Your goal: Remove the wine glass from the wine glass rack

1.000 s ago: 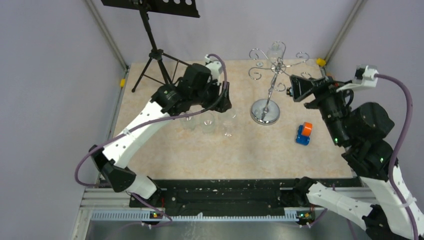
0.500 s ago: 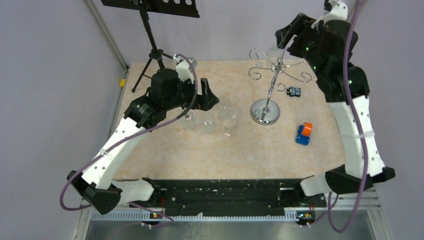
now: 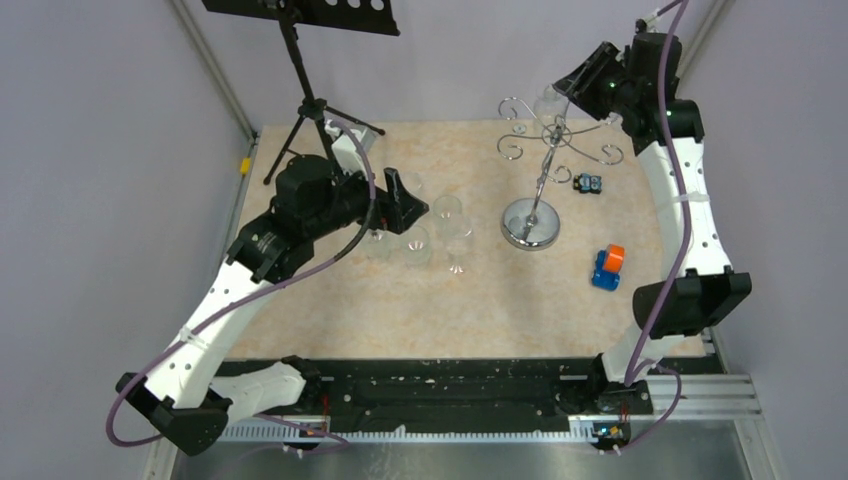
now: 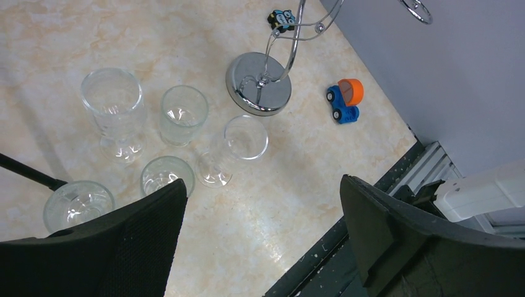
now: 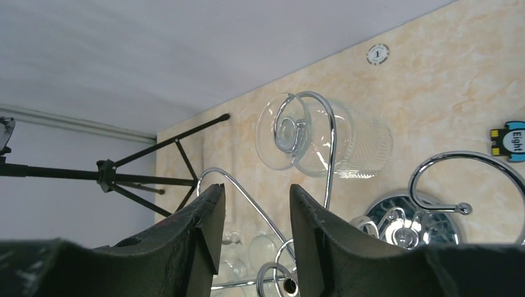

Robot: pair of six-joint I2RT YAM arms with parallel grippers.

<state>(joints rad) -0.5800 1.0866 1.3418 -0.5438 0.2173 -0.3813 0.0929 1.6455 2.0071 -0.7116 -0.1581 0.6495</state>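
Note:
The chrome wine glass rack stands at the back right of the table, its scroll arms on top. One clear wine glass hangs upside down from a back scroll. In the right wrist view this wine glass hangs by its foot in a scroll of the rack. My right gripper is high beside the glass, open and empty, and just short of it in the right wrist view. My left gripper is open and empty over the table's glasses, as the left wrist view also shows.
Several clear glasses stand in a cluster left of the rack base. A blue and orange toy car and a small dark tile lie to the right. A black tripod music stand stands at the back left.
My right arm has come back and down from the right to the top of the rack by the hanging glass. My left gripper has drawn back leftward from the table's glasses.

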